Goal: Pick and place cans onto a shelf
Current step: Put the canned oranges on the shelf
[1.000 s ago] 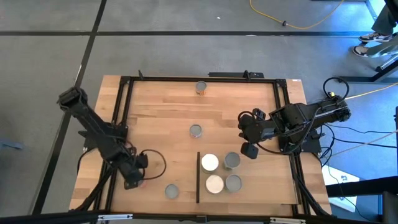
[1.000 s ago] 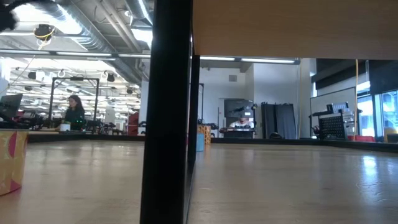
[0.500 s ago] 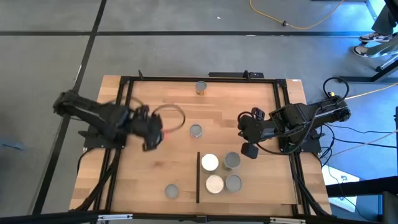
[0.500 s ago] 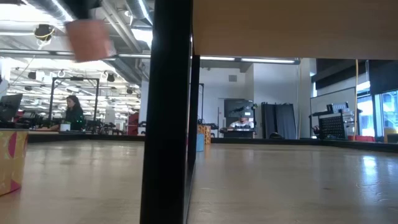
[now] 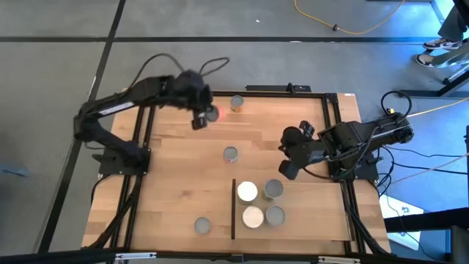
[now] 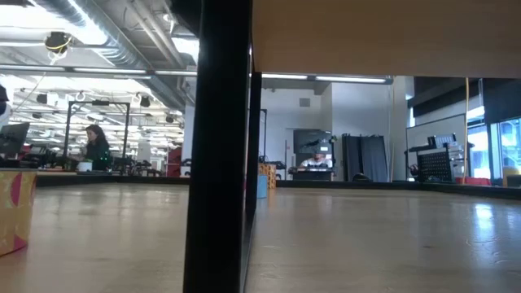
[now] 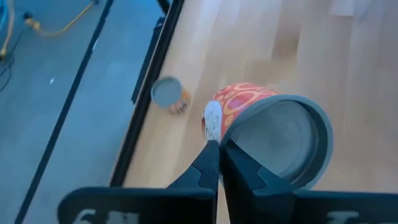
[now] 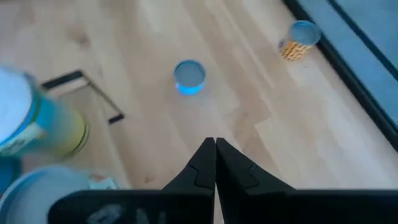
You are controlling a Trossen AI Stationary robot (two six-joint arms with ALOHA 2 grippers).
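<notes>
cans: four standing clustered on the shelf (image 5: 293, 213), two white-topped (image 5: 248, 192), two grey-topped (image 5: 273, 189) | one grey can (image 5: 231, 154) sitting mid-table | one (image 5: 237, 103) resting near the far edge | one (image 5: 202, 225) sitting near the front | red-orange can (image 7: 267, 127) hanging tilted, lifted above the table

No text, brand or number is legible anywhere, not even on the can labels.

Left gripper (image 5: 199, 117) raised, fingers clamped; right gripper (image 5: 288, 169) closed, arm raised
</notes>
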